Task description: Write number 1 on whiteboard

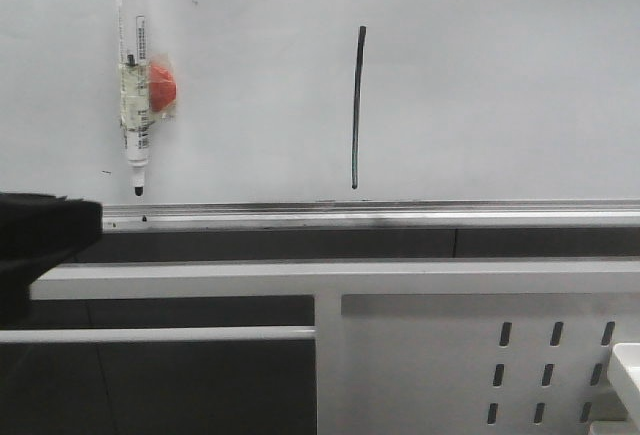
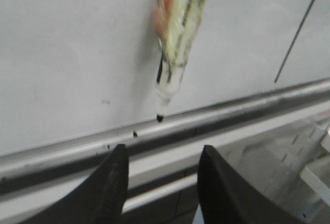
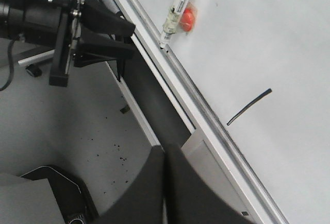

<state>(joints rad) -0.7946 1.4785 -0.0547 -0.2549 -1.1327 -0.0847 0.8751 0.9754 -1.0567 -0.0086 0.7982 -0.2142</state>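
Observation:
The whiteboard (image 1: 480,75) fills the front view, with its silver rail (image 1: 400,217) along the lower edge. The number 1 (image 1: 357,105) is a thin black stroke near the middle; it also shows in the left wrist view (image 2: 301,28) and the right wrist view (image 3: 249,106). A clear marker with a red ball (image 1: 135,75) sticks to the board at the left, tip down just above the rail. My left gripper (image 2: 162,154) is open and empty, below the marker's tip (image 2: 160,117). It shows dark at the left edge in front (image 1: 40,235). My right gripper (image 3: 165,152) is shut and empty, away from the board.
A white perforated metal frame (image 1: 470,355) stands below the rail. In the right wrist view the left arm (image 3: 67,23) hangs beside the rail over a grey speckled floor (image 3: 93,126). A white block (image 1: 628,375) sits at the lower right.

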